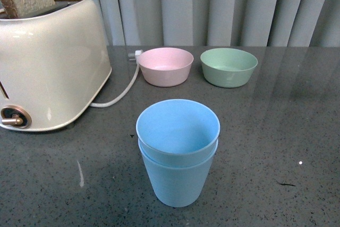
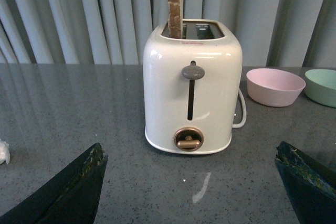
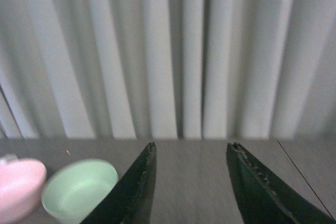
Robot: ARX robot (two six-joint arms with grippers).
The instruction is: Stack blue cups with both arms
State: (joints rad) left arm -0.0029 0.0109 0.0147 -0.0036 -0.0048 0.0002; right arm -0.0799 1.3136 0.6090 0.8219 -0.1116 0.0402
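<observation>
Now, status: the blue cups point(image 1: 178, 150) sit nested, one inside the other, upright near the front of the table point(image 1: 276, 131), roughly centre; I judge the stacking itself done.
Stack fit: the inner cup's rim stands a little proud of the outer cup's rim, seated evenly as far as I can see, no tilt.
Left gripper point(image 2: 199, 187): fingers spread wide, nothing between them; its wrist camera faces the toaster point(image 2: 193, 93), so it is well clear of the stack.
Right gripper point(image 3: 191, 182): fingers parted, nothing held; its wrist camera looks toward the curtain point(image 3: 173, 51), with the green bowl point(image 3: 79, 190) and pink bowl point(image 3: 18, 187) off to one side.
Arms in front view: neither shows, which fits both being drawn away from the cups.
Why the cups stand alone: with both grippers released and away, the stack rests on its own base, no support needed.
Surroundings: pink bowl point(image 1: 166, 66) and green bowl point(image 1: 229, 66) at the far side, apart from the cups; toaster point(image 1: 45, 65) far left, bread slice point(image 2: 175, 4) standing in a slot, its cord point(image 1: 119, 95) trailing toward the pink bowl.
Risk, my judgement: low; nothing touches the stack.
</observation>
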